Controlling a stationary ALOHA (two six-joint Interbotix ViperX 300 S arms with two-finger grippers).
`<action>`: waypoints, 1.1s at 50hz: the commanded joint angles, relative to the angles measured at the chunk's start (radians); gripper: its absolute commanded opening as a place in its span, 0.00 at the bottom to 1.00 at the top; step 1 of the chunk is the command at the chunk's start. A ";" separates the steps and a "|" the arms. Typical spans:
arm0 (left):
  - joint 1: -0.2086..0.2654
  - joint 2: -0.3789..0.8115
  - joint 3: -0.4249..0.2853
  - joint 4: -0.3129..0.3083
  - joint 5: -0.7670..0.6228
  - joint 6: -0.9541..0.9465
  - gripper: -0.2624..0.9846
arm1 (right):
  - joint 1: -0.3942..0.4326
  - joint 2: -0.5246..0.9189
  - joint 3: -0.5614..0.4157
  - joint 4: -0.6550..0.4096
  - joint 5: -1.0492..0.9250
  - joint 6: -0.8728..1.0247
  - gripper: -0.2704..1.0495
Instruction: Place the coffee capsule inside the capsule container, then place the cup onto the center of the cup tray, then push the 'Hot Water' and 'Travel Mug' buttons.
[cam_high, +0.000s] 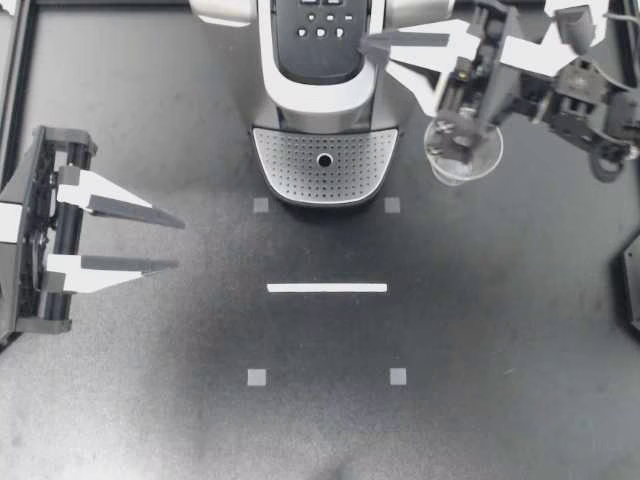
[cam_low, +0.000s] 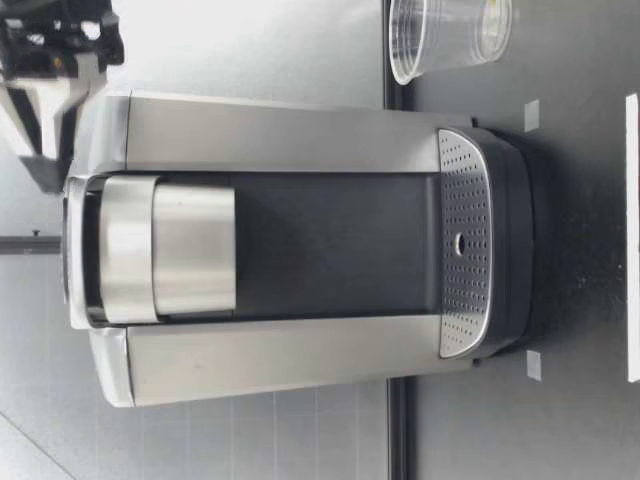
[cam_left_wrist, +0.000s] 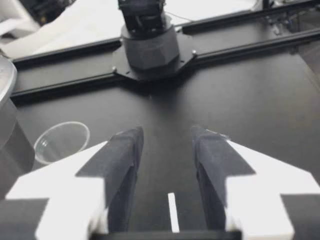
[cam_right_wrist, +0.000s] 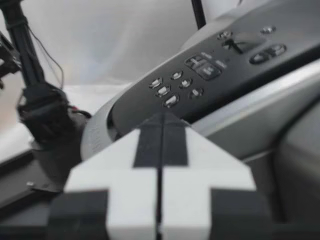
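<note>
Our right gripper (cam_high: 376, 50), fingers pressed together, hovers above the silver-and-black coffee machine (cam_high: 322, 105), at the edge of its dark button panel (cam_high: 322, 55). The clear plastic cup (cam_high: 463, 152) stands upright on the black table (cam_high: 500, 350) just to the machine's right, off the perforated silver cup tray (cam_high: 290, 160) at the machine's front. Our left gripper (cam_high: 180, 245) hangs well to the machine's left, its fingers spread apart over bare tabletop.
</note>
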 joint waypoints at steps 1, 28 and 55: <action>0.003 -0.003 -0.006 -0.012 -0.006 -0.002 0.51 | -0.002 -0.077 0.031 0.026 0.058 0.057 0.20; 0.130 -0.003 0.057 -0.118 -0.081 -0.002 0.51 | -0.221 -0.376 0.403 0.057 0.396 0.414 0.21; 0.144 -0.003 0.078 -0.123 -0.121 -0.002 0.51 | -0.256 -0.255 0.483 0.058 0.446 0.612 0.41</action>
